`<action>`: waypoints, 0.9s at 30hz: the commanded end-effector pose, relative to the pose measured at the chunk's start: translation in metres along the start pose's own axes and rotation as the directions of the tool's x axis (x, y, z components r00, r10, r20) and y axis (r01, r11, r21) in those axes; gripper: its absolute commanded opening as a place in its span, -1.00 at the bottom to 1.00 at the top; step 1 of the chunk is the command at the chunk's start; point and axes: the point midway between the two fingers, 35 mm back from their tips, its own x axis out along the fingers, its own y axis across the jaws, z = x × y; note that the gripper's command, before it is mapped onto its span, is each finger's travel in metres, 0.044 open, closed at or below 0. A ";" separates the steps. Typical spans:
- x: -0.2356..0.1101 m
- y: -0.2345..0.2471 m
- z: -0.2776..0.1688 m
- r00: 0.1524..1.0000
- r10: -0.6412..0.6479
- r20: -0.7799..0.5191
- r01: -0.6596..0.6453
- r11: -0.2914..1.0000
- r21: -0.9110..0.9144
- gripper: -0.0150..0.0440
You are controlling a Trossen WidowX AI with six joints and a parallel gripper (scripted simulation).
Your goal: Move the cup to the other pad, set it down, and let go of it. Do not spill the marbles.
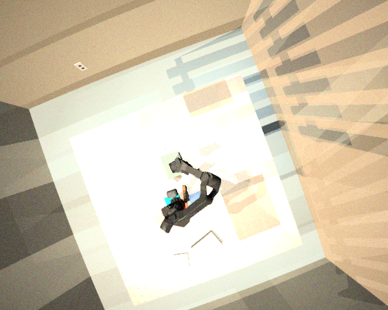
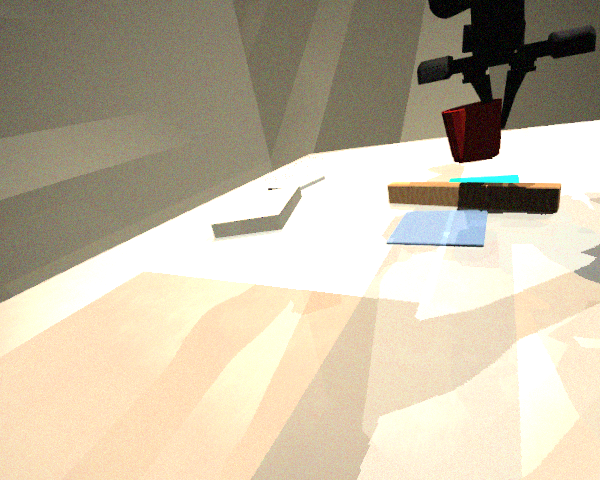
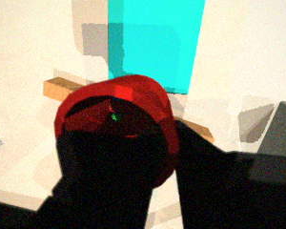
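The red cup [image 1: 183,205] [image 2: 476,134] [image 3: 133,85] hangs in the air, tilted slightly, with its mouth up. My gripper [image 2: 498,105] [image 3: 168,124] is shut on the cup's wall, one finger inside the mouth and one outside. A small green marble [image 3: 115,116] shows inside; the fingers hide much of the interior. The cyan pad [image 1: 168,201] [image 2: 507,179] [image 3: 157,52] lies beyond the cup in the wrist view, with nothing standing on the part that shows. The blue pad [image 1: 194,196] [image 2: 440,227] lies on the other side of the wooden bar.
The wooden bar [image 1: 184,190] [image 2: 424,195] [image 3: 57,90] lies between the two pads, lower than the cup. A pale flat block [image 2: 248,227] lies to the left in the exterior view. A thin pale edge of another object [image 1: 189,259] shows near it in the top view.
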 end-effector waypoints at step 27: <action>0.005 -0.007 0.050 1.000 0.001 0.009 -0.001 1.000 -0.007 -0.49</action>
